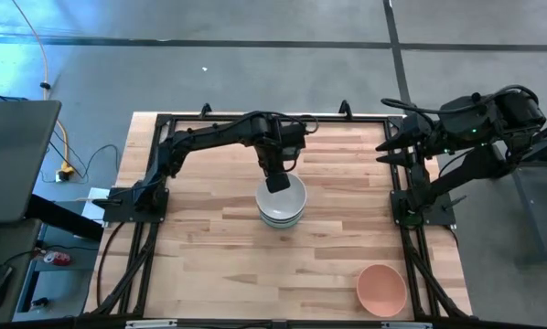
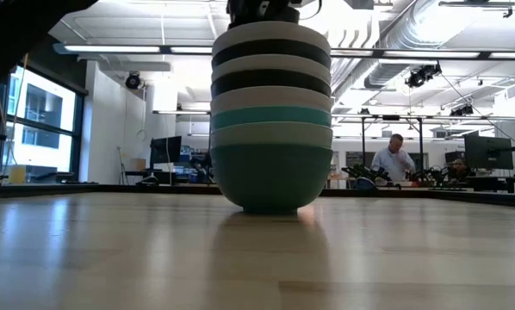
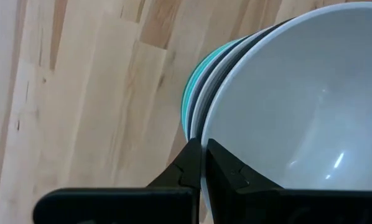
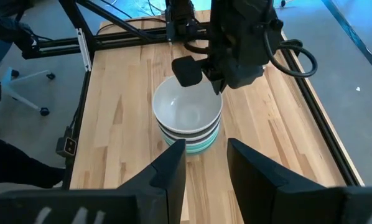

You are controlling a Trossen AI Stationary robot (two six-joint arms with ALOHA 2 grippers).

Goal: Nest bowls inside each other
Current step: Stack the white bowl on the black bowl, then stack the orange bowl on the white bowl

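A stack of nested bowls (image 1: pixel 281 205) stands mid-table on its bottom teal bowl's base (image 2: pixel 270 205). Above that come mint, teal, white, black, white, black and a top white bowl (image 4: pixel 186 111). My left gripper (image 1: pixel 276 182) is above the stack's far side, shut on the top bowl's rim. A salmon-pink bowl (image 1: pixel 381 288) sits alone near the table's near right corner. My right gripper (image 4: pixel 206 152) is open, waiting high above the table's right edge (image 1: pixel 385 151), facing the stack. My left gripper holds the top white bowl by its rim (image 3: pixel 203 155) on the far side of the stack. It is pinched with one finger (image 3: pixel 229 171) inside the bowl and one (image 3: pixel 187 167) outside, coming from above. The bowl sits level, nested in the stack.
Bare wooden table top (image 1: pixel 209 256) lies around the stack on every side. A black frame (image 1: pixel 155 123) runs along the table's edges. Beyond the far edge, in the room, a person (image 2: pixel 394 162) stands at a desk.
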